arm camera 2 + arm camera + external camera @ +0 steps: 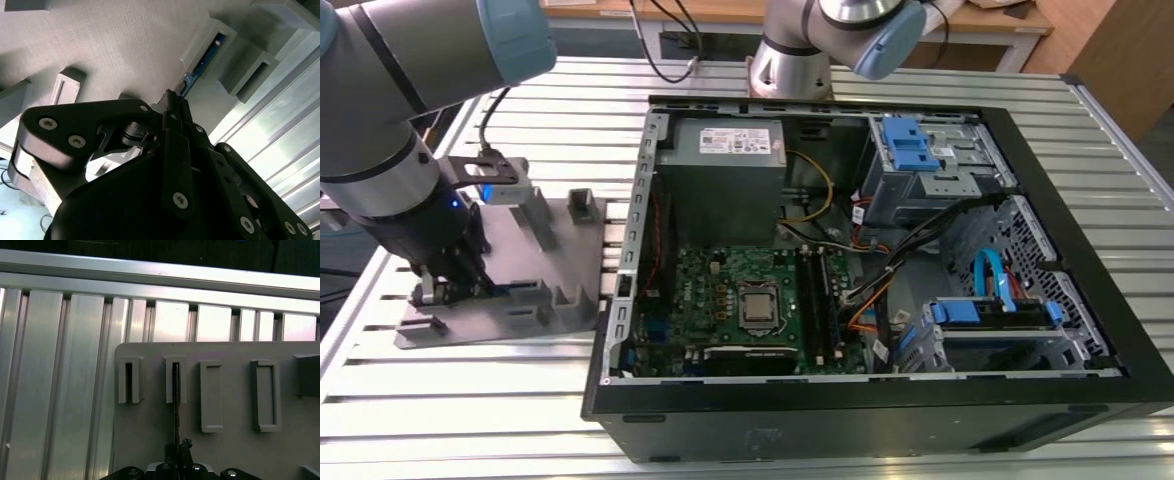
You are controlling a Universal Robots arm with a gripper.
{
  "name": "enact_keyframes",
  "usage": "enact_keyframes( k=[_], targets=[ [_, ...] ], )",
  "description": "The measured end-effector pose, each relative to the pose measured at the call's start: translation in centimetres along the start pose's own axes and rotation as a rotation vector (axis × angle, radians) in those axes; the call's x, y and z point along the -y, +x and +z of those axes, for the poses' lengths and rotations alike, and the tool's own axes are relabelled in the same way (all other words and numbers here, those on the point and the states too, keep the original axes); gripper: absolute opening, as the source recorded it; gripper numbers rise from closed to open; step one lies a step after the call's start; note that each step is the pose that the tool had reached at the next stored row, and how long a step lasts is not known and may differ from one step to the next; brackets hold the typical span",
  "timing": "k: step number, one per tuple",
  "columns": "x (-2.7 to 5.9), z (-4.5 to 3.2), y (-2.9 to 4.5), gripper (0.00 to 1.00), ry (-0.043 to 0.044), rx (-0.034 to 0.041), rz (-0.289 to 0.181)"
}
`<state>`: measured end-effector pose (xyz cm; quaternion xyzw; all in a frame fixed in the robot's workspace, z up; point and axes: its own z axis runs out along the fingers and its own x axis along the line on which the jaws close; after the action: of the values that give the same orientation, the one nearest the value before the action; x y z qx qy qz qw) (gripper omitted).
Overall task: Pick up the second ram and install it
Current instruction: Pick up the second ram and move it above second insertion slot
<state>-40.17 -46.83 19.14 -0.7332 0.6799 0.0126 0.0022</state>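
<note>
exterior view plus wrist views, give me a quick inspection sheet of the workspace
surface: slotted aluminium table bearing a grey fixture plate and an open computer case.
job's things: second ram stands on edge in a fixture slot; motherboard lies in the case.
clutter: nothing seen.
grippers: claw down at the fixture, apparently closed on the ram's edge.
cables: black leads behind the case; blue flat cable inside it.
surroundings: another arm's base; wooden bench.

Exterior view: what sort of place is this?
Probably a robotics lab bench for PC assembly: an open computer case on a slotted aluminium table, a robot arm over a grey fixture block.
</note>
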Motion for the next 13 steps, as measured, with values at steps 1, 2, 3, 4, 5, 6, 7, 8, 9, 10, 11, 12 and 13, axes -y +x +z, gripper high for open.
enact_keyframes(
  k=[1, 2, 3, 4, 5, 6, 7, 8, 9, 10, 11, 12, 13],
  targets=[
    [0.00, 0.00, 0.00, 0.14, 0.0000, 0.0001, 0.000],
    [0.00, 0.00, 0.00, 0.14, 0.0000, 0.0001, 0.000],
    [0.00, 0.00, 0.00, 0.14, 0.0000, 0.0002, 0.000],
    [0.00, 0.00, 0.00, 0.14, 0.0000, 0.0003, 0.000],
    [0.00, 0.00, 0.00, 0.14, 0.0000, 0.0004, 0.000],
    [0.00, 0.00, 0.00, 0.14, 0.0000, 0.0005, 0.000],
    [0.00, 0.00, 0.00, 0.14, 0.0001, 0.0006, 0.000],
    [0.00, 0.00, 0.00, 0.14, 0.0000, 0.0006, 0.001],
    [0.00, 0.00, 0.00, 0.14, 0.0003, 0.0008, 0.009],
    [0.00, 0.00, 0.00, 0.14, 0.0006, 0.0010, 0.027],
    [0.00, 0.01, 0.00, 0.14, 0.0010, 0.0012, 0.047],
    [0.00, 0.01, 0.00, 0.14, 0.0014, 0.0015, 0.065],
    [0.00, 0.02, 0.00, 0.14, 0.0018, 0.0017, 0.082]
  ],
)
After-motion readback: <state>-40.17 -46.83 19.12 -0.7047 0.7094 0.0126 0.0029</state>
